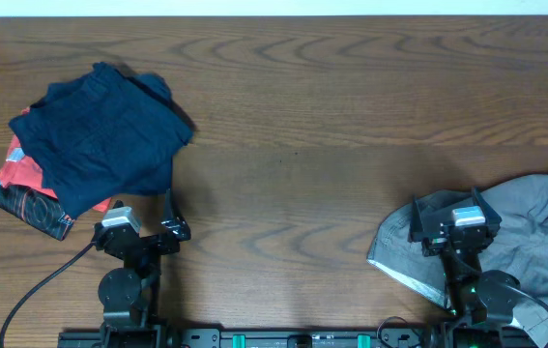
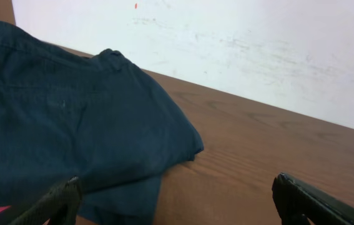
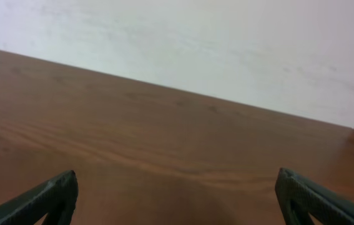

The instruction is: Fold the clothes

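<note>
Bench (image 1: 331, 116) of brown grained wood carries crumpled plain grey woven shorts (image 1: 544, 217) at its front-right corner. A navy blue folded garment (image 1: 100, 140) lies by the left edge, atop a red-and-black patterned garment (image 1: 27, 188). Left fingers (image 2: 55, 203) and right fingers (image 3: 49, 197) are both spread, released.

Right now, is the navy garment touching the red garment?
Touching. The overhead view shows the navy garment lying on top of the red garment and covering most of it.
</note>
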### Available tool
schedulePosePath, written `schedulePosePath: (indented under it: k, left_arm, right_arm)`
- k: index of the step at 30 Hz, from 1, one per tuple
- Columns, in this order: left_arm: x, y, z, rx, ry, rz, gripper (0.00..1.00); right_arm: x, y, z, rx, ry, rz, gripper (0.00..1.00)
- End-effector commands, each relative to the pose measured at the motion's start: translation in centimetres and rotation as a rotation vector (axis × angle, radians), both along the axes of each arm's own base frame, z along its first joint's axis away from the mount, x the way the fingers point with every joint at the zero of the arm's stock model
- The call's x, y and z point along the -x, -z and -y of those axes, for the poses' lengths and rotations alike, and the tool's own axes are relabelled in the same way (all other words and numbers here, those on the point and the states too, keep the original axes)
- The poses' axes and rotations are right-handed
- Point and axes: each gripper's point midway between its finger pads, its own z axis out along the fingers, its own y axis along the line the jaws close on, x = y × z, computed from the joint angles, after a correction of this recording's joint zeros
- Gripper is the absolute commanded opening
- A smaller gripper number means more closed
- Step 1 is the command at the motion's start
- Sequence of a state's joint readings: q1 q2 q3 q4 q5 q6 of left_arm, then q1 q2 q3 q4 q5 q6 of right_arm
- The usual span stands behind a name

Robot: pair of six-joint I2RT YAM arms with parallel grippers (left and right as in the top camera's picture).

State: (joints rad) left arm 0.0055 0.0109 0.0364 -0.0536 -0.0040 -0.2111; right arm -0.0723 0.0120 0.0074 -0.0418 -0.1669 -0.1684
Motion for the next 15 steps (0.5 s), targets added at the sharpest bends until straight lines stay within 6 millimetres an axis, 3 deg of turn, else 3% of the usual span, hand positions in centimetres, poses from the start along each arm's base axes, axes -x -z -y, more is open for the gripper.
schedulePosePath:
  k: [1, 3, 7, 15]
  left_arm:
    - [-0.1, 1.5, 1.3, 0.003, 0.073, -0.033, 0.98]
    - [0.1, 1.5, 2.6, 0.032, 0.147, -0.048, 0.98]
    - [0.9, 2.1, 2.7, 0.177, 0.126, -0.160, 0.98]
    - [2.2, 0.3, 4.8, 0.255, 0.209, -0.439, 0.98]
  right_arm:
    - [0.1, -0.4, -0.7, -0.128, -0.033, 0.002, 0.99]
    - [0.1, -0.3, -0.7, -0.205, -0.027, -0.016, 0.99]
    - [0.5, -1.4, -0.7, -0.291, -0.023, -0.036, 0.99]
    - [1.1, -3.4, -0.8, -0.318, 0.005, -0.232, 0.99]
